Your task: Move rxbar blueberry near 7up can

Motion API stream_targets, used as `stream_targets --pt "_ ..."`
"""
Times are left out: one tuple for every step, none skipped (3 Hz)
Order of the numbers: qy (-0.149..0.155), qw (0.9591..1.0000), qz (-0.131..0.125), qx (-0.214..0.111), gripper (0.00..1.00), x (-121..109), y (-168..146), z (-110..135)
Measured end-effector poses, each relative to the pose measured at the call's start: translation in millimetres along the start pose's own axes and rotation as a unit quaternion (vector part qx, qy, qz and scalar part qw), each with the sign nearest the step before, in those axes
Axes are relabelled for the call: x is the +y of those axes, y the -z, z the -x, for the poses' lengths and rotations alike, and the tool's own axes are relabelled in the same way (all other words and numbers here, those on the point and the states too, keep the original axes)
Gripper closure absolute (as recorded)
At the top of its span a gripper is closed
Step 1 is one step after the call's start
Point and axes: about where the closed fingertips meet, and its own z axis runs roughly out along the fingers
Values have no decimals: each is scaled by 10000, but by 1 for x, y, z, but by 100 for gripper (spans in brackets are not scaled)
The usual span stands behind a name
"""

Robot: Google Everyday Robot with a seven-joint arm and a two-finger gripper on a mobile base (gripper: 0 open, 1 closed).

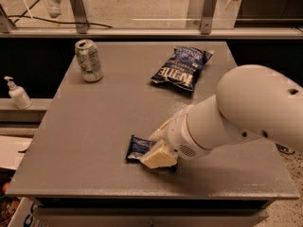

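The rxbar blueberry (138, 147) is a small flat navy wrapper lying on the grey table (94, 126) near the front edge. My gripper (159, 144) is down on the bar's right end. One cream finger (158, 157) is at its front side and the other is at its far side, closed in on the bar, which still rests on the table. The right part of the bar is hidden under the gripper. The 7up can (89, 60) stands upright at the far left of the table, well away from the bar.
A crinkled dark-blue chip bag (182, 68) lies at the far middle of the table. A white pump bottle (18, 93) stands on a ledge left of the table. My large white arm (246, 112) covers the right side. A glass barrier runs behind.
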Motion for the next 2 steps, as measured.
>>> stream_targets --pt "-78 10000 11 -41 87 -2 6 -1" --pt "-75 9998 -41 -181 100 -6 19 10"
